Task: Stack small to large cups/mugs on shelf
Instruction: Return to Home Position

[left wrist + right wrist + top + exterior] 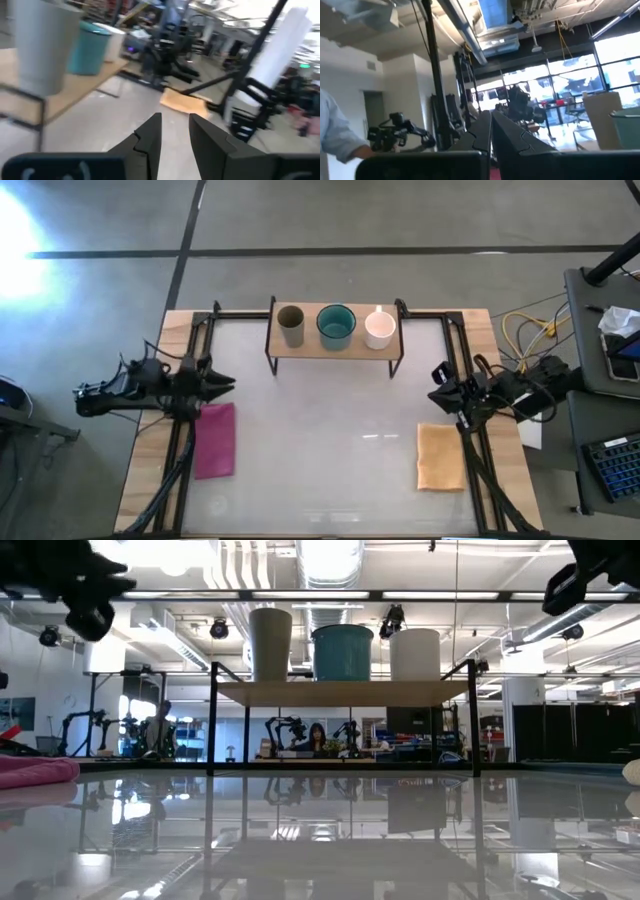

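Note:
Three vessels stand upright in a row on the low wooden shelf (330, 348) at the table's far side: the olive-brown tumbler (291, 325) on the left, the teal mug (336, 326) in the middle, the white mug (379, 328) on the right. They also show in the low view: tumbler (270, 643), teal mug (342, 652), white mug (414, 654). My left gripper (228, 386) hovers at the table's left, slightly open and empty (175, 125). My right gripper (434, 386) hovers at the table's right, shut and empty (491, 120).
A pink cloth (214, 440) lies flat at the near left and an orange-tan cloth (441, 457) at the near right. A black metal frame (330, 314) runs around the table. The glossy table middle (330, 430) lies between the arms.

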You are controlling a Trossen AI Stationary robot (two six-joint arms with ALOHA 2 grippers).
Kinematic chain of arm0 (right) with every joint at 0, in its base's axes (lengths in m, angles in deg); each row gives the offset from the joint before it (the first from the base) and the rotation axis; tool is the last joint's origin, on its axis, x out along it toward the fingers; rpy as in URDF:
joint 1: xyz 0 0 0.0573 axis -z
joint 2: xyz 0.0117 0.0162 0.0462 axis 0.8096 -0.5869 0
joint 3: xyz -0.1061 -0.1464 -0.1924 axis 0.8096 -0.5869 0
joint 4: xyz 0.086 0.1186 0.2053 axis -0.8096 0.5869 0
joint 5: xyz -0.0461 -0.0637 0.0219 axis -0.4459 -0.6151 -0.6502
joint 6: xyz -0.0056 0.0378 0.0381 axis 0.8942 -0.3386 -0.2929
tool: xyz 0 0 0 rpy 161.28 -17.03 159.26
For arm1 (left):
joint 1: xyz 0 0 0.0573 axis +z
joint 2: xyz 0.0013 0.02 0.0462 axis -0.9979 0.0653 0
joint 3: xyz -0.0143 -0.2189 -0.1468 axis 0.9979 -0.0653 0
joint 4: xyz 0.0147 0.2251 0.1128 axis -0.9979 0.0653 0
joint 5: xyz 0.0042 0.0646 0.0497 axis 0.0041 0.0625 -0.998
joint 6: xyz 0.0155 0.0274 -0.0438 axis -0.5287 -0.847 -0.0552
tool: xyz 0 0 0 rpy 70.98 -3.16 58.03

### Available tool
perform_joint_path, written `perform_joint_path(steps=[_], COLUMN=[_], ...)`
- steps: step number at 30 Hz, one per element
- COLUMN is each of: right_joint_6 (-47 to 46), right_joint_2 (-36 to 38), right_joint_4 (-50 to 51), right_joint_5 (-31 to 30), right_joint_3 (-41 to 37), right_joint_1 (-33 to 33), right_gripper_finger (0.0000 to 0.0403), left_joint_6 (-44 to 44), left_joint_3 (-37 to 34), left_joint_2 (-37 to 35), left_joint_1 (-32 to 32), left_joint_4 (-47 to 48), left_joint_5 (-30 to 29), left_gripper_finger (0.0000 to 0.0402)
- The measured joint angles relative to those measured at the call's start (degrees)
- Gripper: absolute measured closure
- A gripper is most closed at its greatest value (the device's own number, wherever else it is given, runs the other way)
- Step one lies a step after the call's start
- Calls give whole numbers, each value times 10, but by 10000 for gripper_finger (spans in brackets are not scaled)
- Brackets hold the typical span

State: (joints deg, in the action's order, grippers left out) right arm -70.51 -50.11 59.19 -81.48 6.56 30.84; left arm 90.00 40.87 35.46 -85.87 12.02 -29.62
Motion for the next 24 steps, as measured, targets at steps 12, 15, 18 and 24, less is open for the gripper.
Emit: perform_joint_path(steps=[12, 15, 18, 24], right_joint_6=[-68, -74, -92, -147], right_joint_2=[33, 33, 33, 27], right_joint_4=[124, 153, 193, 317], right_joint_5=[-18, 2, -2, -38], right_joint_3=[0, 0, 2, 15], right_joint_1=[0, 0, 0, 0], right_gripper_finger=[394, 394, 394, 394], left_joint_6=[277, 283, 286, 173], left_joint_3=[-57, -69, -76, -92], left_joint_2=[4, 1, 0, 15], left_joint_1=[0, 0, 0, 0], left_joint_4=[116, 147, 141, 142], left_joint_5=[-268, -269, -261, -254], left_gripper_finger=[317, 317, 317, 317])
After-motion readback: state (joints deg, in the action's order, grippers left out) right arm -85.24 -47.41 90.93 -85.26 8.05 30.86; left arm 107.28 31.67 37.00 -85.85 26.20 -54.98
